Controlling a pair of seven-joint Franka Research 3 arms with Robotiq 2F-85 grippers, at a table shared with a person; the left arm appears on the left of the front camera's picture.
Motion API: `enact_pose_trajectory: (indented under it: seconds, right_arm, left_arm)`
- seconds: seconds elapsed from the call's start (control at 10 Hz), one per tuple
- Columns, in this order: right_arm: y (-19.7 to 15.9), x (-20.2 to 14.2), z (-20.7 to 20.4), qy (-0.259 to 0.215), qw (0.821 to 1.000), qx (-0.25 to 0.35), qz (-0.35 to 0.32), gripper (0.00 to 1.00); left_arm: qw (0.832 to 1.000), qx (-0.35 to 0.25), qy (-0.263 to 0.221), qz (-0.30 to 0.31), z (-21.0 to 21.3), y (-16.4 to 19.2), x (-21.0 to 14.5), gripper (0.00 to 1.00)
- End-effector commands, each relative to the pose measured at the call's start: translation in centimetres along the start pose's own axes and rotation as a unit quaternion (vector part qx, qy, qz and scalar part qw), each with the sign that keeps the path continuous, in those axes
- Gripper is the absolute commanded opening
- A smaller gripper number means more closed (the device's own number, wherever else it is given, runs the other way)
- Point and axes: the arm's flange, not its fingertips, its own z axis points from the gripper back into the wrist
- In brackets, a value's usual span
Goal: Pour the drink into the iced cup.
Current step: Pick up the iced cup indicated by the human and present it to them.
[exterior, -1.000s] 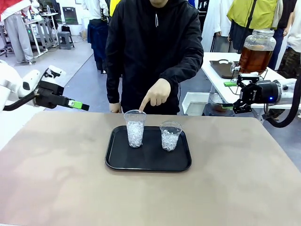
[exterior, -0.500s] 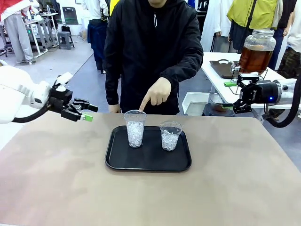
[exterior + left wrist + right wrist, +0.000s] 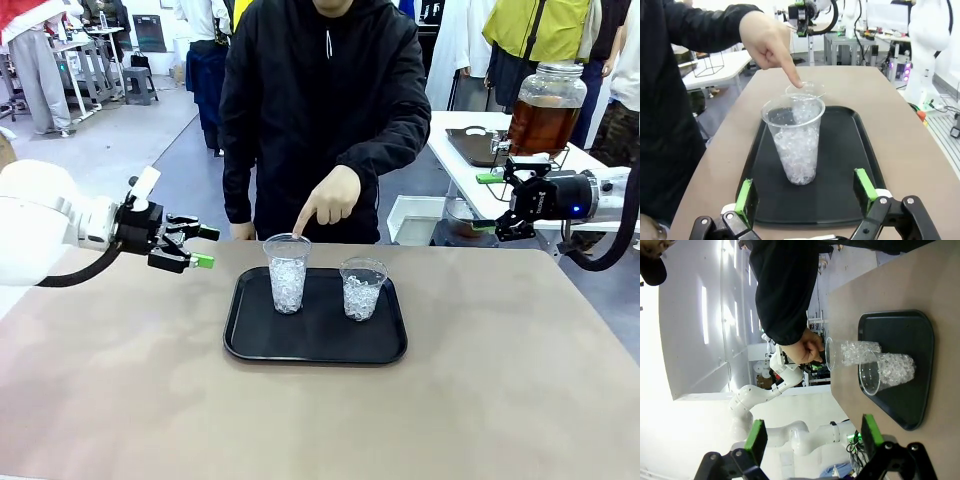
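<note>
Two clear cups of ice stand on a black tray (image 3: 250, 345). A person's hand (image 3: 333, 197) points a finger at the rim of the left cup (image 3: 287, 272); the right cup (image 3: 362, 288) stands beside it. The drink (image 3: 541, 125), amber in a lidded glass jar, sits on a side table at the far right. My left gripper (image 3: 205, 247) hovers open to the left of the tray, facing the pointed-at cup (image 3: 795, 140), which stands beyond its open fingers (image 3: 804, 187). My right gripper (image 3: 487, 203) hangs open off the table's right end, in front of the jar, looking at both cups (image 3: 887, 371).
The tan table (image 3: 120, 380) spreads wide around the tray. The white side table (image 3: 470, 180) at the back right holds the jar, a dark tray (image 3: 472, 145) and a wire stand. The person stands at the far edge, close behind the cups.
My left arm has swung right and forward toward the tray, its gripper still open. The right arm, the cups and the pointing hand have not moved.
</note>
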Motion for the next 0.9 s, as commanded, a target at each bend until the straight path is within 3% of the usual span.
enact_pose_trajectory:
  seconds: [0.0,0.8]
  right_arm:
    - [0.2,0.0,0.0,-0.001,1.0,0.001,0.0,1.0]
    - [0.2,0.0,0.0,-0.001,1.0,0.001,0.0,1.0]
  left_arm:
    - [1.0,-0.002,0.009,0.001,0.5,0.4,0.2,1.0]
    - [0.999,0.033,-0.016,-0.017,-3.3,0.6,-1.6,1.0]
